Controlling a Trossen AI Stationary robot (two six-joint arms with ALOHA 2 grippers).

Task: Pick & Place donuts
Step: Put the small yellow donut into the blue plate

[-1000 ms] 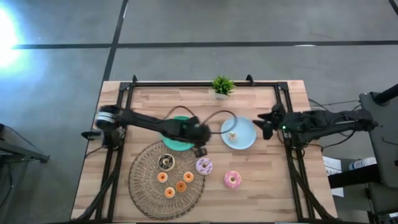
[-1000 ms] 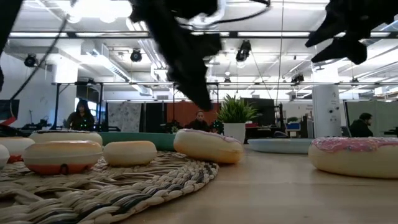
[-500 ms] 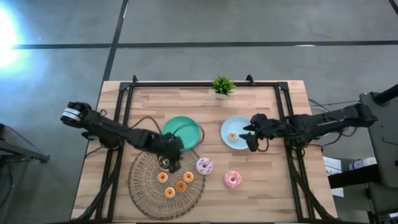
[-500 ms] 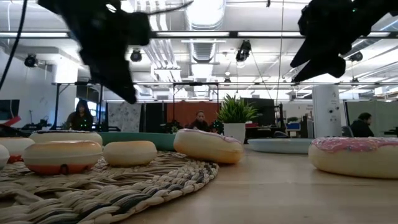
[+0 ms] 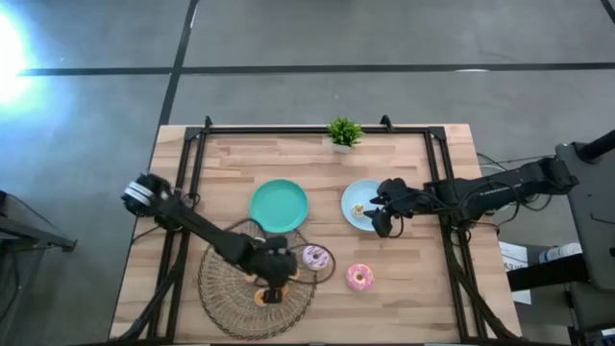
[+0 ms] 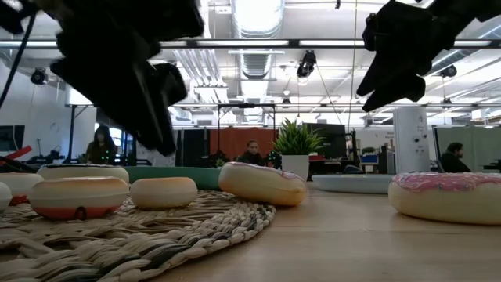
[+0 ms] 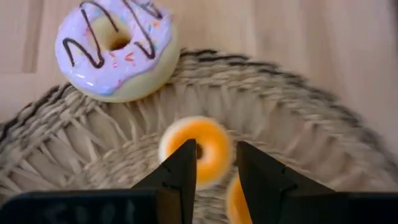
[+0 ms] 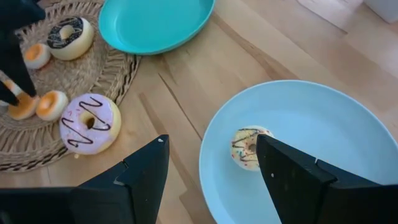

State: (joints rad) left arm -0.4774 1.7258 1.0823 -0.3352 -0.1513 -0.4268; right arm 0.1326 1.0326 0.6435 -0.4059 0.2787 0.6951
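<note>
While both claws gape | light-blue plate [image 8: 323,130]: one sprinkled donut [image 8: 247,147] | teal plate [image 5: 279,205]: bare

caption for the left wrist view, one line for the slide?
Left hand poised over a small orange donut on the woven mat, sprinkled donut beyond.

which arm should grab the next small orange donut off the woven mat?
Left, most likely. The left pincer hangs right over a small orange donut on the woven mat, fingers parted around it. The right pincer is open over the light-blue plate, away from the mat.
</note>
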